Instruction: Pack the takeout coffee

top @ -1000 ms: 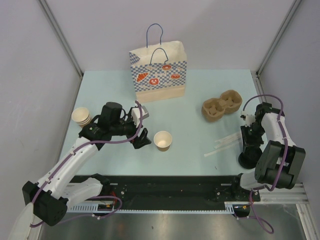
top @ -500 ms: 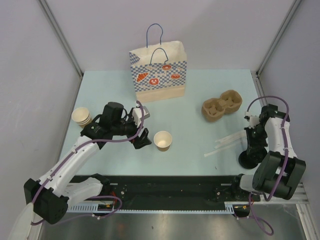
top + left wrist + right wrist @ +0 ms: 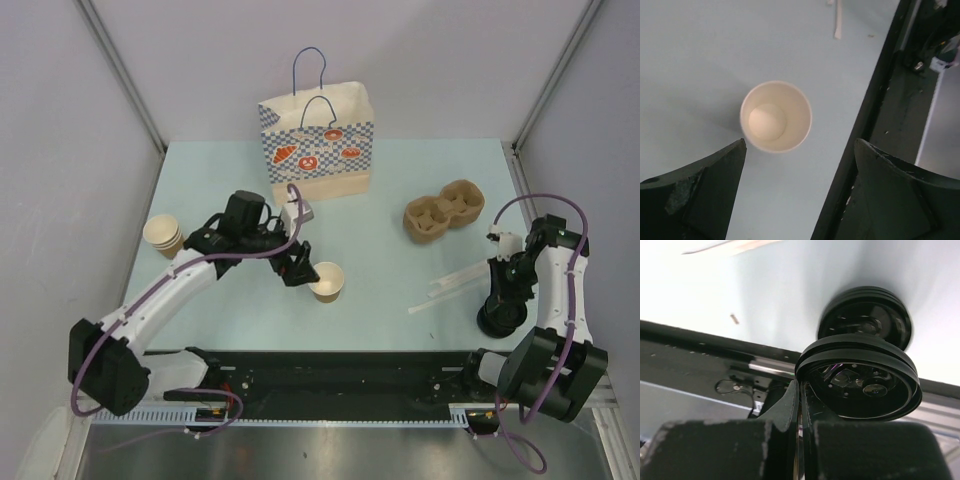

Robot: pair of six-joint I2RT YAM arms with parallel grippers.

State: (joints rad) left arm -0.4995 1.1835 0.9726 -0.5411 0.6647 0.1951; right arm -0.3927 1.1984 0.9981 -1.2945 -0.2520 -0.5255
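No lidded cup shows, so the takeout coffee as such is out of view. A lidless brown paper cup [image 3: 326,281], white and empty inside [image 3: 776,117], stands upright mid-table. My left gripper [image 3: 297,266] [image 3: 800,150] hovers just left of it, open, with the cup ahead of the fingertips and not between them. At the right edge my right gripper [image 3: 500,298] [image 3: 801,390] is shut on the rim of a black lid [image 3: 860,382]. That lid is held just above another black lid [image 3: 867,315] lying on the table [image 3: 400,250].
A patterned paper bag [image 3: 318,150] stands open at the back centre. A brown pulp cup carrier [image 3: 444,210] lies at the right, and a stack of lidless cups [image 3: 163,233] at the left. White straws [image 3: 450,285] lie near the right arm.
My left gripper has moved right, up to the lidless cup. My right gripper has shut on the black lid's rim and its arm has shifted slightly right.
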